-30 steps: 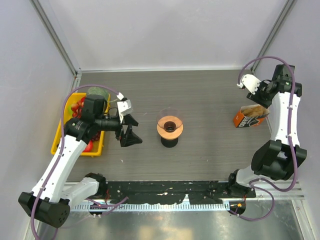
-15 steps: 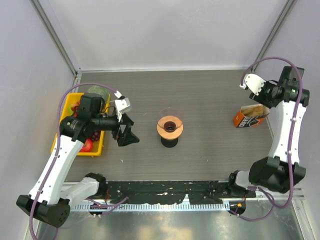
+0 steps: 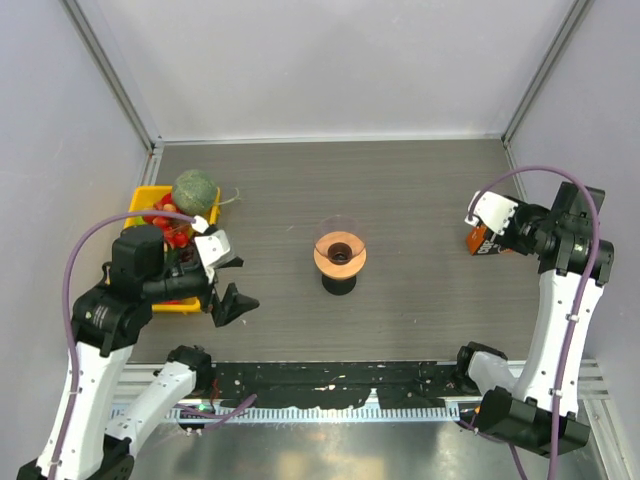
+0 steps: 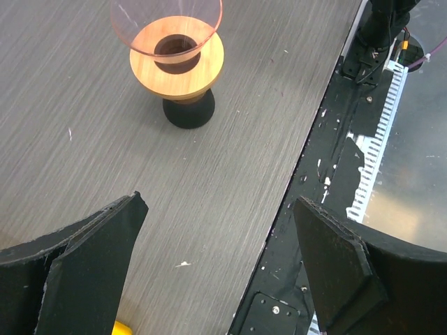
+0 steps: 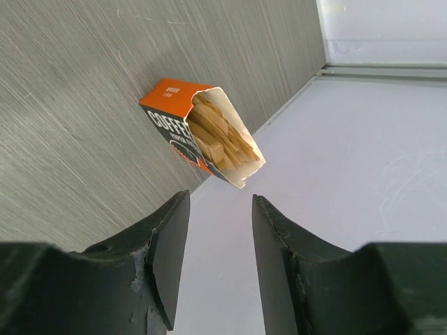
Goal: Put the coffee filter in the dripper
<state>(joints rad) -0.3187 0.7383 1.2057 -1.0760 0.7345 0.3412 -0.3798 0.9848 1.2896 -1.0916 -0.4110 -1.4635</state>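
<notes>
Left pincer stands spread to its widest with nothing in it, and since a second ago my left arm has drawn back from just beside the dripper toward the near-left corner, which uncovers the green melon in the yellow bin. The right pincer has come forward and up from the far right corner and now hangs over the orange carton; its jaws are partly apart, a narrow gap with nothing between them. The dripper has not shifted and sits upright mid-table. From above I see only one corner of the carton poking out from under the right wrist. The right wrist camera gives me what that view hides: the carton stands upright at the table's right edge against the wall, mouth open, with the coffee filter as tan paper stacked inside, untouched by either finger. The left wrist camera shows the dripper's clear cone holding no paper, well apart from the open fingers.
</notes>
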